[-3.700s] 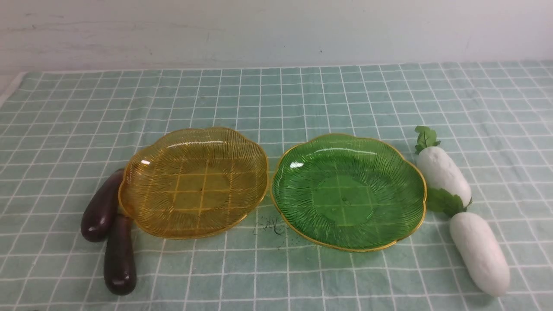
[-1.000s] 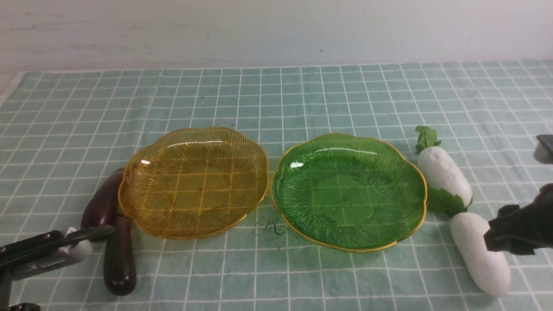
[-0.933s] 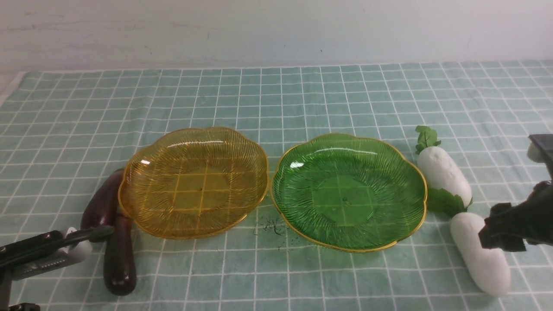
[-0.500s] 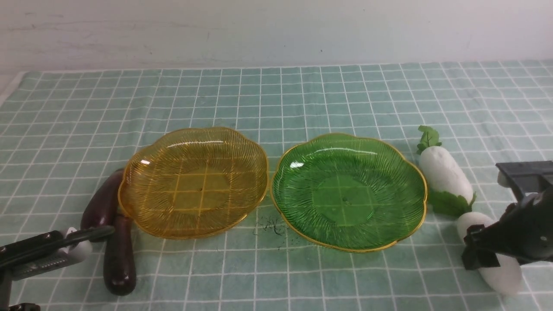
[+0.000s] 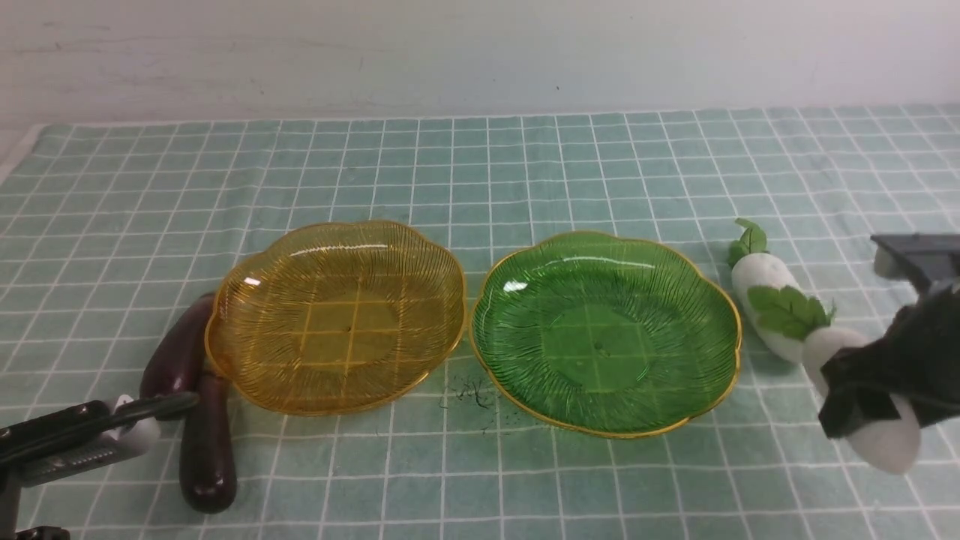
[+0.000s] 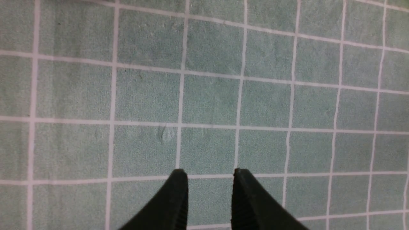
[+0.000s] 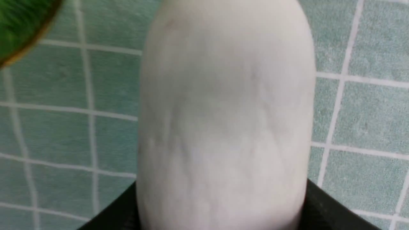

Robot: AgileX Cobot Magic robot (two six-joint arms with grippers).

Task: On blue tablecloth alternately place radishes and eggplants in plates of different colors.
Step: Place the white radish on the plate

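Observation:
On the blue tablecloth (image 5: 480, 172) an amber plate (image 5: 247, 337) and a green plate (image 5: 517, 352) stand side by side, both bare. Two dark eggplants (image 5: 176, 356) (image 5: 208, 450) lie by the amber plate's left rim. My left gripper (image 5: 169, 416) hovers beside them, open over bare cloth in its wrist view (image 6: 207, 172). One radish (image 5: 761, 281) lies right of the green plate. My right gripper (image 5: 874, 375) is shut on the other radish (image 5: 889, 442), tilted and lifted off the cloth. That held radish (image 7: 223, 111) fills the right wrist view between the fingers (image 7: 322, 201).
A pale wall (image 5: 480, 52) runs behind the table. Small dark marks (image 5: 472, 394) sit on the cloth between the plates' near rims. The held radish's leaf tuft (image 5: 787, 311) overlaps the lying radish. The green plate's rim (image 7: 19, 32) shows in the right wrist view.
My right gripper closed on the near radish and raised it up and toward the far radish, which shifted slightly. The left gripper came into view by the eggplants.

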